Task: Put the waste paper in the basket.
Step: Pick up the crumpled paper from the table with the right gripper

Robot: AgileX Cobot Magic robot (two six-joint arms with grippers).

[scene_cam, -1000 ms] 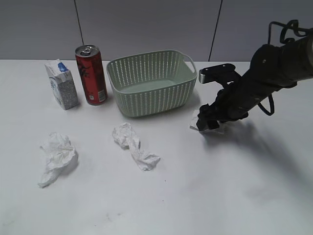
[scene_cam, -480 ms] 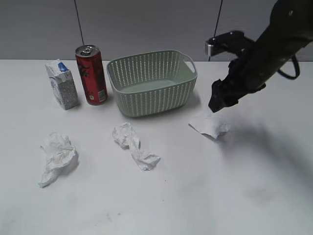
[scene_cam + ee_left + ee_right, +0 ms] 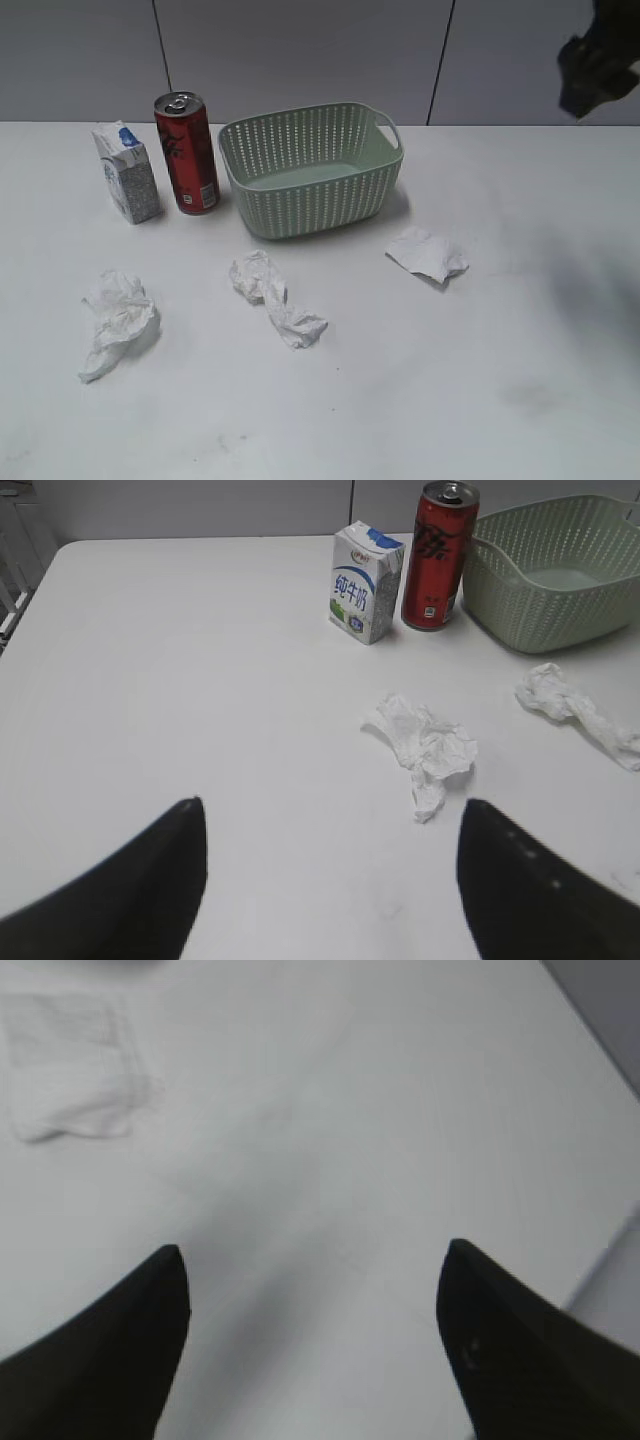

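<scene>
Three white paper wads lie on the white table: one at the left (image 3: 116, 320), a long twisted one in the middle (image 3: 273, 298), and a flatter one at the right (image 3: 428, 254). The pale green basket (image 3: 312, 175) stands behind them, with nothing inside it. My right gripper (image 3: 596, 68) is raised high at the upper right corner, open and empty; its view shows the flat wad (image 3: 70, 1065) blurred at the upper left. My left gripper (image 3: 330, 880) is open and empty above bare table, near the left wad (image 3: 425, 748). The twisted wad (image 3: 575, 710) and basket (image 3: 560, 570) show there too.
A red can (image 3: 187, 153) and a white-and-blue carton (image 3: 126, 172) stand left of the basket. They also show in the left wrist view, can (image 3: 438, 555) and carton (image 3: 364, 582). A grey wall runs behind the table.
My right gripper was at the right wad, let it go and rose up and to the right, out to the frame's corner. The wad stays on the table.
</scene>
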